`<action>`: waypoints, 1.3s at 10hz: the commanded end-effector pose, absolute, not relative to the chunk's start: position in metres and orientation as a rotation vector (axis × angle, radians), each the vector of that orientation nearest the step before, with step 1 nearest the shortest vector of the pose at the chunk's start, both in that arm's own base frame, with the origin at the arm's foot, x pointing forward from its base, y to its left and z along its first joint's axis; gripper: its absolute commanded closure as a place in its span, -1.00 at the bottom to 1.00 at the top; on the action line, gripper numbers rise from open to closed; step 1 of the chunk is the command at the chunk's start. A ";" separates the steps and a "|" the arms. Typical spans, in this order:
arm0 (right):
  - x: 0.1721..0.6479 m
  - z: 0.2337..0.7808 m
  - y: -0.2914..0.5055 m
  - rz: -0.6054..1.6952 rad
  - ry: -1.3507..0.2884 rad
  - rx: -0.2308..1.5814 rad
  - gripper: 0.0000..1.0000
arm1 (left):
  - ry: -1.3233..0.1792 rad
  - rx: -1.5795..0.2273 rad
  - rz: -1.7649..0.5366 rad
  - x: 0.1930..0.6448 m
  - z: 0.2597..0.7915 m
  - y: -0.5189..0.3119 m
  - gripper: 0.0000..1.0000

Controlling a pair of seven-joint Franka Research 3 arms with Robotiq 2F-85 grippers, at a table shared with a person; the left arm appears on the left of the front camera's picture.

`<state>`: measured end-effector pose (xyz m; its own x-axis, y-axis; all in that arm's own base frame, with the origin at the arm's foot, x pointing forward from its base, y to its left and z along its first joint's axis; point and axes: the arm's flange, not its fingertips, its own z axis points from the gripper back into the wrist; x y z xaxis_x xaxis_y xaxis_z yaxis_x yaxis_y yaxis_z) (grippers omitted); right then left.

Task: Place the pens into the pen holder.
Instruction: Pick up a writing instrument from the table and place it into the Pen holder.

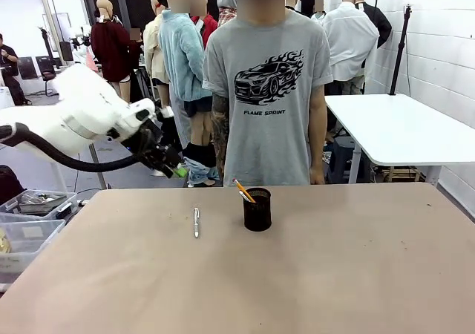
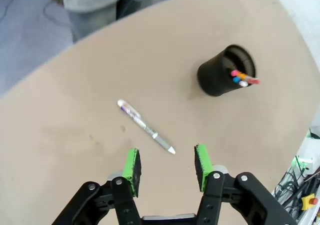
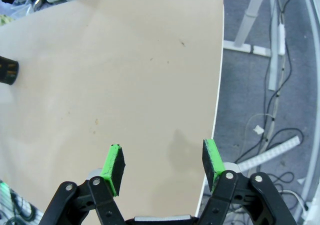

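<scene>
Hanging above the left side of the table (image 1: 356,274), the left gripper (image 2: 166,160) is holding its green pads (image 2: 132,165) apart with nothing between them, its arm reaching in from the left. Seen from its wrist, the silver-white pen (image 2: 145,126) is lying flat on the tabletop just beyond those pads, and nothing is touching it. The pen holder (image 1: 257,209) is standing upright around the middle of the table, toward the far edge. From the front, the pen is lying a little left of it, near but apart, pointing roughly from near to far. The yellow-orange pencil (image 1: 243,191) is already sitting inside the holder, leaning left with its end poking above the rim. The right gripper (image 3: 162,152) is standing wide and empty too, hovering over bare tabletop near the table's edge, with the holder well away from it. A person in a grey T-shirt (image 1: 267,89) is standing at the far side, just behind the holder.
</scene>
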<state>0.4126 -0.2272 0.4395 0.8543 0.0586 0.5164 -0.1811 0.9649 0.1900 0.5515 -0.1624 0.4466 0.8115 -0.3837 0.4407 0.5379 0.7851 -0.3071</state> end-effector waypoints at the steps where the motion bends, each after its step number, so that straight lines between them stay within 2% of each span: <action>1: 0.412 0.437 -0.227 0.142 -0.532 0.230 -0.57 | -0.283 -0.329 -0.468 0.576 0.432 -0.195 -0.16; 2: 0.412 0.437 -0.227 0.142 -0.532 0.230 -0.57 | -0.197 -0.272 -0.467 0.580 0.416 -0.209 -0.16; 4: 0.412 0.437 -0.227 0.142 -0.532 0.230 -0.57 | -0.140 -0.185 -0.472 0.583 0.394 -0.230 -0.16; 6: 0.412 0.437 -0.227 0.142 -0.532 0.230 -0.57 | -0.125 -0.106 -0.427 0.588 0.369 -0.238 -0.16; 7: 0.412 0.437 -0.227 0.142 -0.532 0.230 -0.57 | -0.134 -0.207 -0.493 0.583 0.364 -0.238 -0.16; 8: 0.412 0.437 -0.227 0.142 -0.532 0.230 -0.57 | -0.143 -0.138 -0.452 0.578 0.367 -0.232 -0.16; 10: 0.412 0.437 -0.227 0.142 -0.532 0.230 -0.57 | -0.132 -0.143 -0.459 0.579 0.359 -0.238 -0.16; 13: 0.412 0.437 -0.227 0.142 -0.532 0.230 -0.57 | -0.093 -0.039 -0.326 0.585 0.339 -0.242 -0.16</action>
